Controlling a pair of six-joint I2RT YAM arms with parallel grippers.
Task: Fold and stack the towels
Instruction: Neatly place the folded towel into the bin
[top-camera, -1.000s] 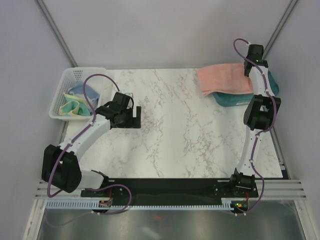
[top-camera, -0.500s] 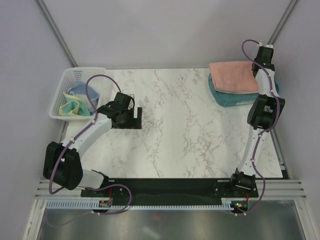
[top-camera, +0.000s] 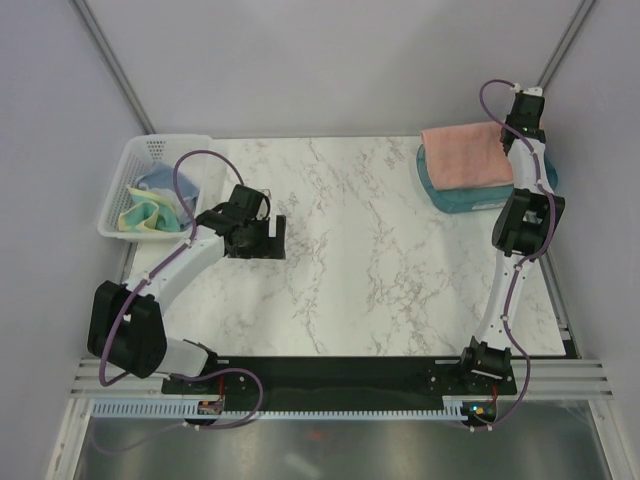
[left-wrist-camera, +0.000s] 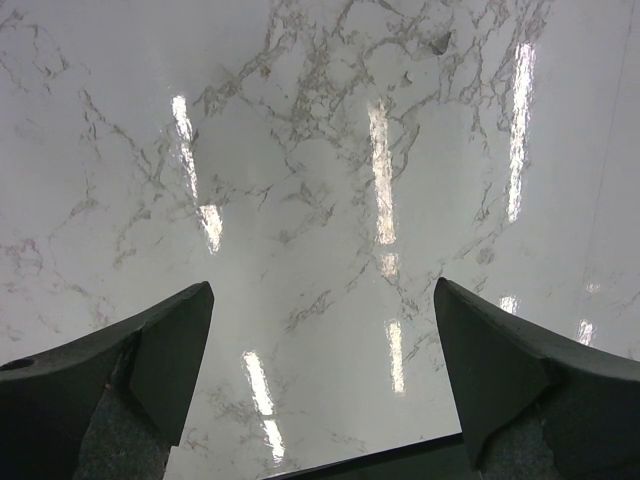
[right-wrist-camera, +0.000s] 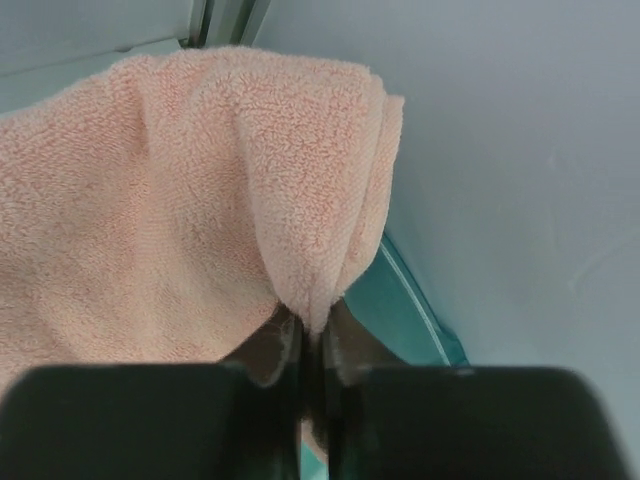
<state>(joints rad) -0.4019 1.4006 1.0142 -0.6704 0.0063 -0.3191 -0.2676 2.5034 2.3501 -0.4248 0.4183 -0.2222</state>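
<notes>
Shifted rightward, folded salmon-pink towel (top-camera: 462, 158) drapes pinched in right end effector (right-wrist-camera: 314, 342).

Under the salmon-pink towel (top-camera: 463, 155) we see only a rim of a teal towel. In the wrist view the towel runs off the left edge. Its fold gathers where the right gripper (right-wrist-camera: 314, 338) meets it. The pale-yellow cloth (top-camera: 138, 216) and the grey-blue cloth (top-camera: 157, 181) in the basket (top-camera: 160, 148) are too small for us to see any print.

Large towel (top-camera: 463, 156) lies far right; basket (top-camera: 150, 148) holding small towels (top-camera: 150, 203) far left.
</notes>
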